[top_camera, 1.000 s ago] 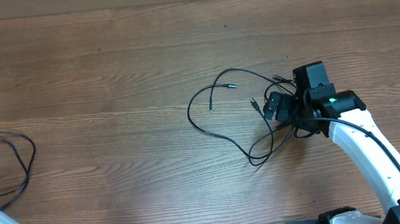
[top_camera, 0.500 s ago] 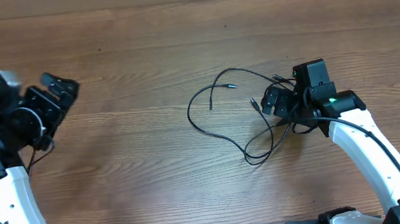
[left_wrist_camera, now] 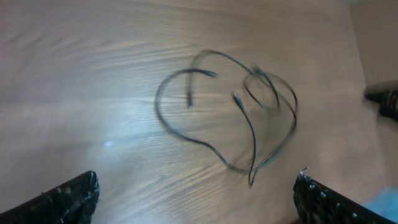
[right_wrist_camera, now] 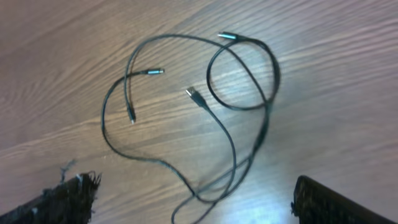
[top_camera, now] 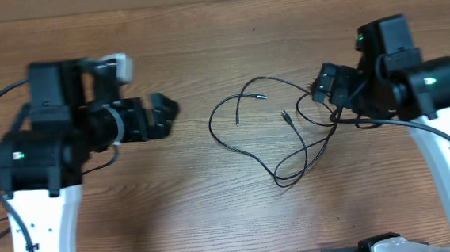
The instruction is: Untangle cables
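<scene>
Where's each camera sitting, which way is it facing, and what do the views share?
Overhead: above the table, looking straight down; both arms, left gripper, right gripper, cables between them.
Left wrist: on the left arm, angled down at the cables; left fingers in the bottom corners.
Right wrist: on the right arm, angled down at the cables; right fingers likewise.
Shared: all see the same cable tangle.

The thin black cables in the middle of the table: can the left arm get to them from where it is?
Probably yes. Only bare wooden table lies between the left tool and the thin black cables, and its jaws stand open.
</scene>
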`<move>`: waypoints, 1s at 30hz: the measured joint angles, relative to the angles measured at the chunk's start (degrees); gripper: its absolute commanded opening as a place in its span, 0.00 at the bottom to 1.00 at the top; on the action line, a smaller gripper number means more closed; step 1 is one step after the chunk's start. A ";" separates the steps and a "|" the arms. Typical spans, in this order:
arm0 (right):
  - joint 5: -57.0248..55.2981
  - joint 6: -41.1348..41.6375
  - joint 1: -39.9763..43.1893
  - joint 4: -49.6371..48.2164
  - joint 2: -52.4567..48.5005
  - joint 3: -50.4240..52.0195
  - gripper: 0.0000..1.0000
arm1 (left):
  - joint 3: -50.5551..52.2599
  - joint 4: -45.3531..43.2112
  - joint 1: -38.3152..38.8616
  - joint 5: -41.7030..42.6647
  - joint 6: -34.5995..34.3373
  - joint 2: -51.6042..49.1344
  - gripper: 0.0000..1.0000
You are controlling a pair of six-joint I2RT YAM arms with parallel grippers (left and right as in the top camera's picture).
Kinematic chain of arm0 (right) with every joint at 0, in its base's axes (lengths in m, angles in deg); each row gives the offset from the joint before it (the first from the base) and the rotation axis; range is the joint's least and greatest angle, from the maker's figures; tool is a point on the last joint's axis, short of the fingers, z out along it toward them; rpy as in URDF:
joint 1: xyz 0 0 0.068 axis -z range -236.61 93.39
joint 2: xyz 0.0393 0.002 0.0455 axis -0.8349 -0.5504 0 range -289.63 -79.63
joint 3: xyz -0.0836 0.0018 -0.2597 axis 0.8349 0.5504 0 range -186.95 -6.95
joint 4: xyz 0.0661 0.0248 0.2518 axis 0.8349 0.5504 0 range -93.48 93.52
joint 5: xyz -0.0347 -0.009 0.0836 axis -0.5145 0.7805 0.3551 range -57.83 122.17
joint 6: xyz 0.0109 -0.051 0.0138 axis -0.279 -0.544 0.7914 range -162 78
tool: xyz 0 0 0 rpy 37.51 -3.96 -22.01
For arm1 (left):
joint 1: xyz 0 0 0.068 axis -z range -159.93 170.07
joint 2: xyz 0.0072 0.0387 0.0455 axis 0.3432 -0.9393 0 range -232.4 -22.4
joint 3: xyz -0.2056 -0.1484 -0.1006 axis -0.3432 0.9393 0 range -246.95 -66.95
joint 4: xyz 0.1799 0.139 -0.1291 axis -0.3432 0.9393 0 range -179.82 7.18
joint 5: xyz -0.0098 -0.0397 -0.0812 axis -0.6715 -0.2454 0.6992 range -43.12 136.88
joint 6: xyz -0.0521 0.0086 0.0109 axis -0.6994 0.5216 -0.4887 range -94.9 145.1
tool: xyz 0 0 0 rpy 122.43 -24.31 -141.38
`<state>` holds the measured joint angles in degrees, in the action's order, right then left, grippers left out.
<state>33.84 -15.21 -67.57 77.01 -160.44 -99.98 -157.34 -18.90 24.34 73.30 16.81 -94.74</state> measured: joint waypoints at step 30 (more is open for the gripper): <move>-4.07 0.17 1.99 12.33 15.08 -11.23 1.00 | 0.02 -13.33 41.66 -3.76 13.16 -44.04 0.19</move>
<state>29.77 -15.04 -65.58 89.33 -145.36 -111.21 -157.31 -32.23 66.00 69.54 29.97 -138.78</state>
